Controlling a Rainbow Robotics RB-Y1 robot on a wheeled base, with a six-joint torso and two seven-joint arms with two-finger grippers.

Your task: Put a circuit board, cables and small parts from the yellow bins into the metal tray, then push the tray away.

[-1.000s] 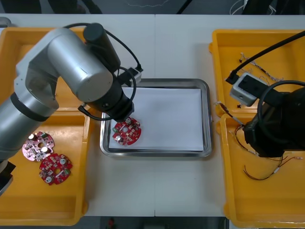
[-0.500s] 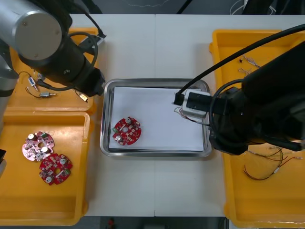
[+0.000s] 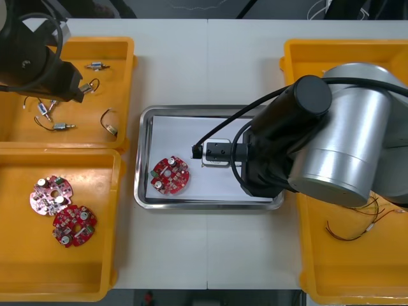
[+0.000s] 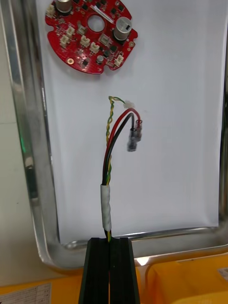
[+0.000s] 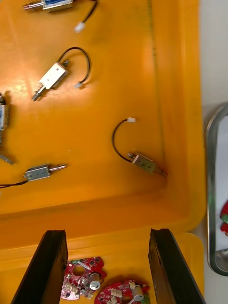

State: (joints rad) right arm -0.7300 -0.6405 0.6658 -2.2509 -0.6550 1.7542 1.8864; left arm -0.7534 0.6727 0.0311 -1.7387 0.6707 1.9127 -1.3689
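My right gripper (image 4: 108, 259) is shut on a red and yellow cable (image 4: 110, 156), a taped bundle whose loose ends hang over the white inside of the metal tray (image 4: 23, 142). Beyond the cable's tips a round red circuit board (image 4: 90, 38) lies in the tray. From the front, the right arm (image 3: 287, 146) covers the right half of the tray (image 3: 207, 109), and the board (image 3: 169, 174) sits at its near left. My left gripper (image 5: 108, 270) is open and holds nothing. It hangs over the far left yellow bin (image 5: 180, 95), with small metal parts (image 5: 142, 163) ahead of its fingers.
Two more circuit boards (image 3: 51, 194) (image 3: 74, 224) lie in the near left bin (image 3: 95, 280). Wired small metal parts (image 3: 54, 126) are scattered in the far left bin. Loose cables (image 3: 357, 231) lie in the near right bin. The left arm (image 3: 32, 60) is over the far left bin.
The left arm left the board in the tray and drew back over the far left bin. The right arm swung from the right bins to above the tray with the cable.
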